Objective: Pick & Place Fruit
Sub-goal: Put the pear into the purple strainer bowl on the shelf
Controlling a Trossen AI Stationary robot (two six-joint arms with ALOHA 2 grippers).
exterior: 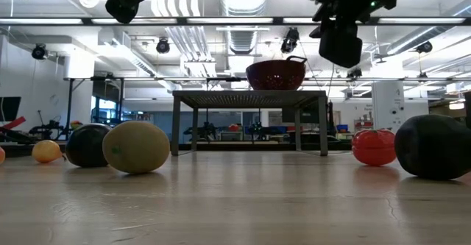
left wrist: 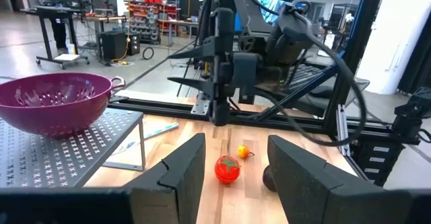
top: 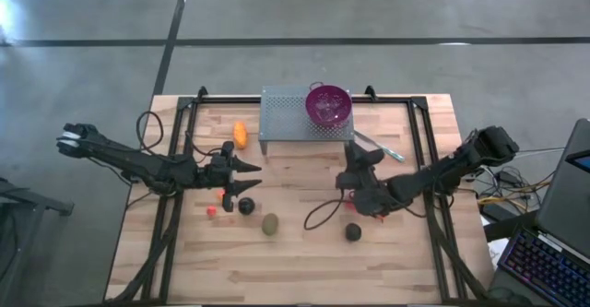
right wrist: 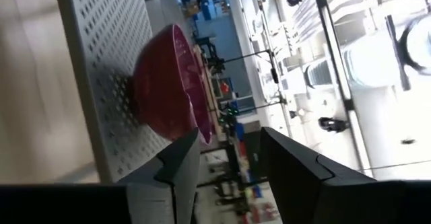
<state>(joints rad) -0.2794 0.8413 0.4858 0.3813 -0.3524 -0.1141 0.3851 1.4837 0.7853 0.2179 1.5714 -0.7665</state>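
From overhead I see my left claw [top: 251, 175] hanging over the left half of the wooden tabletop [top: 304, 270], its 2 fingers spread apart with nothing between them. Just behind it lies the long orange fruit [top: 241, 135], near the left end of the perforated metal stand [top: 286, 115]. Just below the claw sit a small red ball [top: 211, 211], a small orange ball [top: 219, 196] and a black round fruit [top: 246, 206], close together. A little to the right of those is the brown-green oval fruit [top: 269, 224], alone on bare wood.

The purple bowl [top: 328, 105] stands upright on the right end of the stand. A thin silver utensil [top: 380, 147] lies on the tabletop just off the stand's right front corner.

My right claw [top: 358, 155] is over the right half of the tabletop, pointing toward the stand. In its wrist view the 2 fingers [right wrist: 178, 167] stand apart with empty space between them, and the bowl shows ahead. Through the left wrist view I see a red tomato-like fruit [left wrist: 227, 169] on the wood under the right arm, with a small orange ball [left wrist: 243, 151] behind it and a dark round beside it. From above, a 2nd black round fruit [top: 353, 231] rests in front of the right arm, well apart from the oval.
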